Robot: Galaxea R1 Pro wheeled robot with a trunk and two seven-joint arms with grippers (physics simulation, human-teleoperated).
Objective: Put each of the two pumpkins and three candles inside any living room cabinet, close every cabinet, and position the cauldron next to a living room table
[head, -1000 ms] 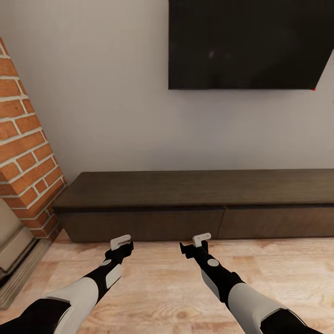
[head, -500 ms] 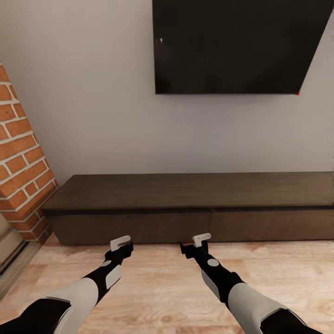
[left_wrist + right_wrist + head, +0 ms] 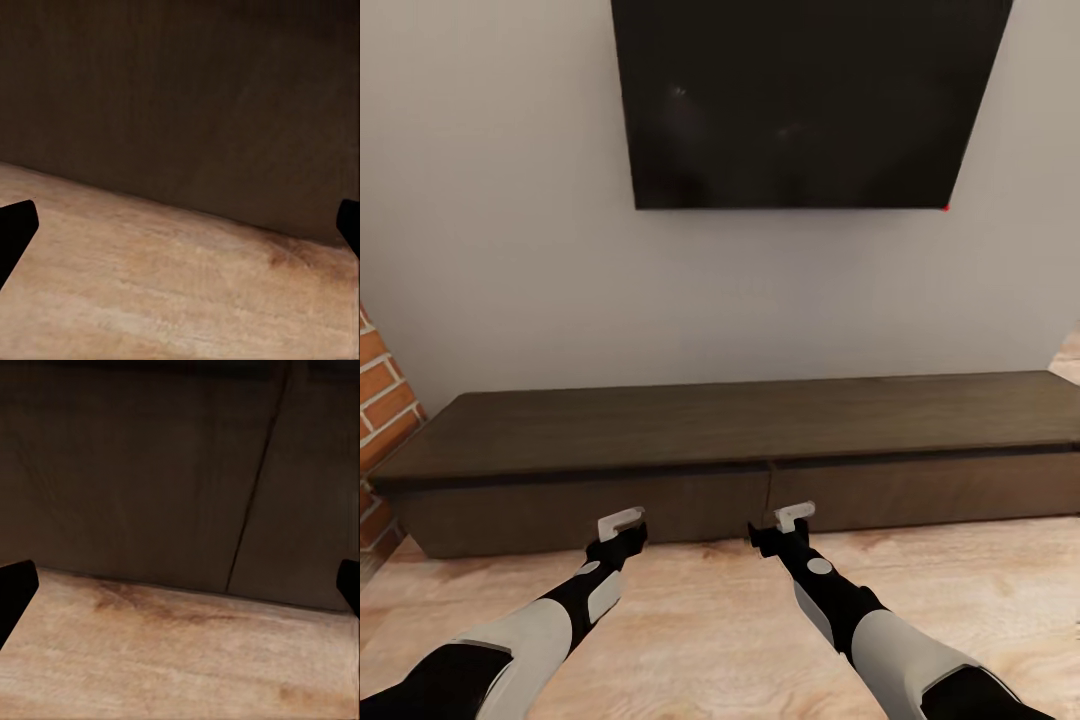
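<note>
Brick fireplace [image 3: 375, 420] at far left edge. Light plank floor [image 3: 710, 620]; grey wall, black TV [image 3: 805, 100] above. Cabinet [image 3: 730, 440] along wall, both drawer fronts shut. No legible writing. Left gripper [image 3: 622, 522] and right gripper [image 3: 793, 516] level, extended toward cabinet front, jaws spread, empty.
</note>
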